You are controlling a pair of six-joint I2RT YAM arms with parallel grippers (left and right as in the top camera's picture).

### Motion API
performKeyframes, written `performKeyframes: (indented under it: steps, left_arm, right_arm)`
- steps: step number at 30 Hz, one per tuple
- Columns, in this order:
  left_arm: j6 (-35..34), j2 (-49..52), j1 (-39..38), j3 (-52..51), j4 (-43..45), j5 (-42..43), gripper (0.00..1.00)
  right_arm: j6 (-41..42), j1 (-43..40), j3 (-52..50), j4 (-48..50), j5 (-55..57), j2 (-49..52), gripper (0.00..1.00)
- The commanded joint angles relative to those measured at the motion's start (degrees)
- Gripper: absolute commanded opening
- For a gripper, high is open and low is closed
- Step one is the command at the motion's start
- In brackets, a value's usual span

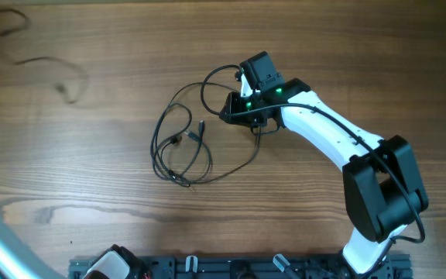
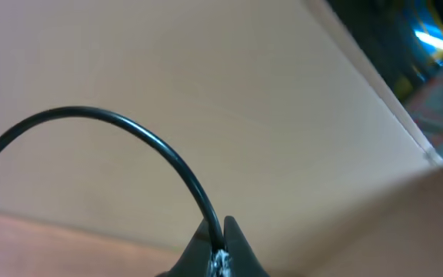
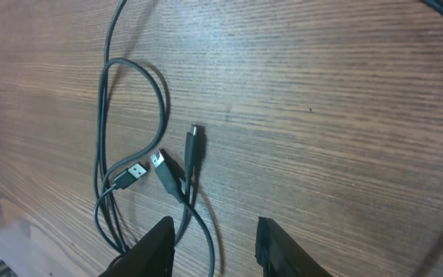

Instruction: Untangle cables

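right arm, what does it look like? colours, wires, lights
The right arm has white shells with black joints, a thin black wire along it and green lights at the wrist. Its hand has two black fingers.

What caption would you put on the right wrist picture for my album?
Open right gripper hovers over tangled black cables, their little plugs lying on the wooden table.

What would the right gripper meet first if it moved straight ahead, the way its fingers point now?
Probably the black cable lying between its fingers; behind it only the wooden table. Depth is unclear.
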Motion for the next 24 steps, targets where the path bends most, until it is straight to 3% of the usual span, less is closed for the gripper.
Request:
performKeyframes:
  steps: [1,4,8,14,16,19,21,24]
  left_arm:
    - [3.0,0.0,4.6,1.7,-5.3,-10.6,0.04]
    - [12.0,2.4,4.1,1.7,-14.9,-19.8,0.04]
    - [13.5,8.6,2.3,1.7,-19.5,-33.8,0.04]
    - [13.2,18.5,2.3,1.7,-20.2,-34.8,0.05]
    - [13.2,21.0,1.9,1.7,-21.6,-34.8,0.28]
    - [13.2,22.5,1.0,1.7,-22.8,-34.8,0.51]
    - [13.1,22.4,0.4,1.7,-23.0,-36.2,0.58]
    - [11.7,20.6,-0.5,1.7,-24.0,-39.1,0.58]
  right_arm:
    - [-2.2,0.1,-0.2,-0.3,-0.6,0.8,0.37]
    - [-2.2,0.1,-0.2,-1.0,-0.7,0.8,0.38]
    - [-2.4,0.1,-0.2,-1.2,-1.7,0.8,0.38]
    - [-3.6,0.1,-0.2,-1.9,-1.6,0.8,0.38]
    - [-3.6,0.1,-0.2,-2.1,-1.6,0.8,0.41]
    - [-3.6,0.1,-0.2,-2.1,-1.6,0.8,0.54]
    - [-3.6,0.1,-0.2,-2.1,-1.6,0.8,0.67]
    - [-3.7,0.1,-0.2,-2.1,-1.3,0.8,0.72]
